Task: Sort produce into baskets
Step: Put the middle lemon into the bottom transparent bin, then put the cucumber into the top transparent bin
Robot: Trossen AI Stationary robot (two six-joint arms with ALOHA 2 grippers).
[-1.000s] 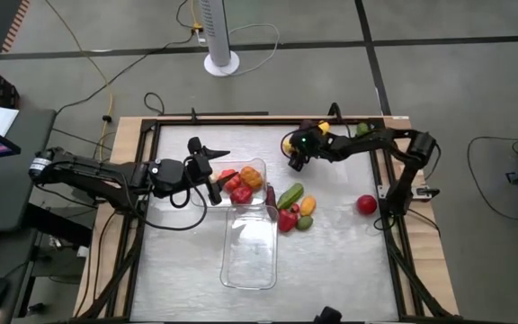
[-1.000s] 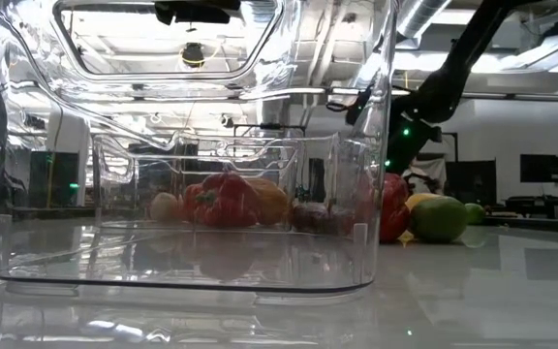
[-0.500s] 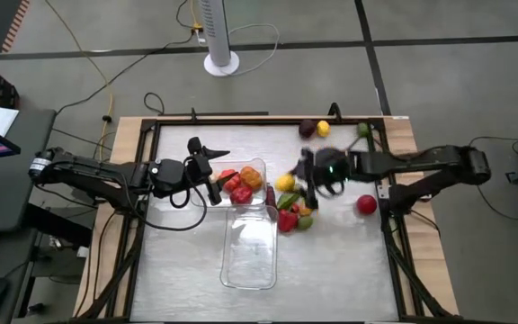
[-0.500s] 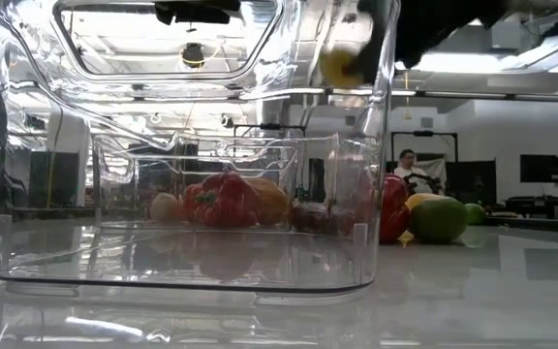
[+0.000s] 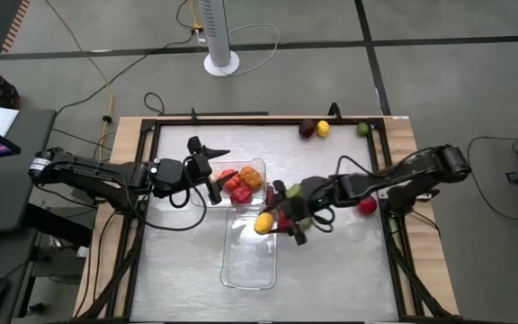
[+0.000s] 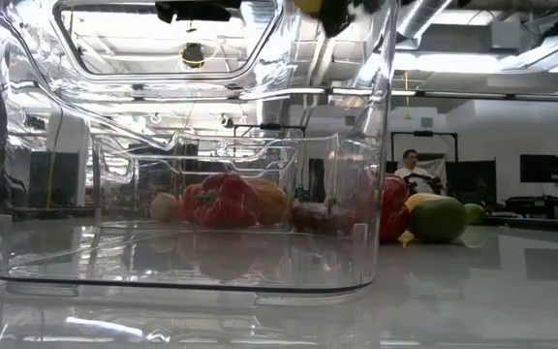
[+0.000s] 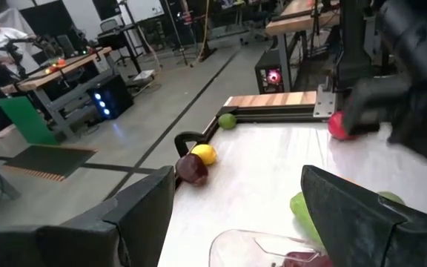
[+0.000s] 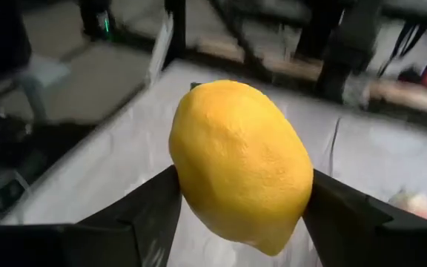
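Lemon (image 8: 241, 165) pinched between right gripper (image 5: 272, 225) fingers, long axis seemingly across the jaws, over near basket's (image 5: 248, 261) rim. Left gripper (image 5: 212, 183) half-open, empty, beside far basket (image 5: 257, 167) of peppers (image 5: 238, 187).

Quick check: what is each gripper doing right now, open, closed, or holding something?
Left gripper: open, holding nothing, beside the far basket.
Right gripper: shut on the lemon, over the near basket.
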